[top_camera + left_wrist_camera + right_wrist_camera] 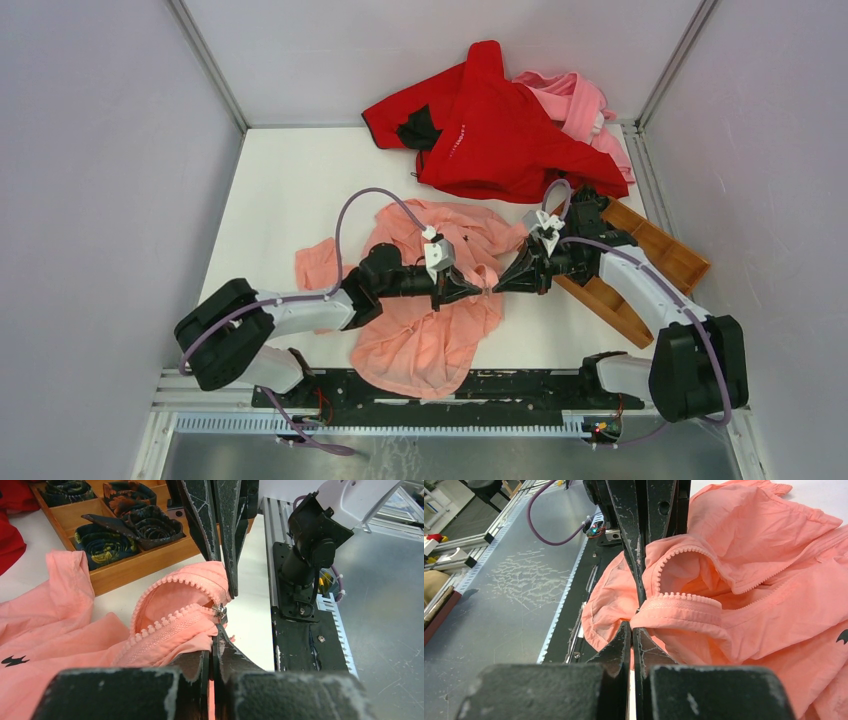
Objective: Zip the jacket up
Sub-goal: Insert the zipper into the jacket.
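Note:
The salmon-pink jacket (425, 315) lies crumpled on the white table between the two arms, its zip apart. In the left wrist view the two rows of pink teeth (165, 622) curve away from a small metal slider (218, 611). My left gripper (215, 641) is shut on the jacket's edge just below that slider, with pink cloth pinched between its fingers. My right gripper (634, 626) is shut on the folded zip edge (679, 607) from the opposite side. The two grippers' tips nearly meet at the jacket's right side (488, 288).
A bright red garment (500, 130) and a paler pink one (582, 100) are heaped at the back. A wooden tray (655, 262) with rolled dark ties (125, 527) stands right of the jacket. The metal rail (400, 400) with the arm bases runs along the near edge.

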`<action>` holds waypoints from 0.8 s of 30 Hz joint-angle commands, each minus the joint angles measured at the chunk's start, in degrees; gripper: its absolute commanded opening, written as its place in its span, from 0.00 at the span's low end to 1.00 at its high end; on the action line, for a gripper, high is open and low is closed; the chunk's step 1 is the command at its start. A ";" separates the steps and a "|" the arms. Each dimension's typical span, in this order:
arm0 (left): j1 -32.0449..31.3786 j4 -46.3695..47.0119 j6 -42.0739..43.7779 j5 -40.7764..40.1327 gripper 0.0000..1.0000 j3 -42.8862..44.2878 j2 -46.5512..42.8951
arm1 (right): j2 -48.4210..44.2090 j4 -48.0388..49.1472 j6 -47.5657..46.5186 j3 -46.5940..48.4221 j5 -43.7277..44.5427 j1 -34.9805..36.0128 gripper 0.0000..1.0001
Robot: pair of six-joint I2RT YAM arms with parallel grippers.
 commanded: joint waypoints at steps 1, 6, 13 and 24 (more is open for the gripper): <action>-1.46 -1.90 1.75 -2.51 0.02 3.33 1.54 | 1.22 -2.77 -2.67 3.26 -2.40 -0.20 0.00; -1.85 -2.79 1.96 -0.87 0.02 4.16 3.22 | 3.90 -12.85 -13.00 7.74 -1.29 -1.23 0.00; -1.83 -2.72 0.78 1.99 0.02 3.93 5.08 | 7.60 -22.27 -24.12 9.31 1.06 -3.13 0.00; -1.43 1.86 -1.02 3.44 0.02 5.56 9.38 | 2.63 -7.98 -10.17 2.25 1.49 -0.63 0.00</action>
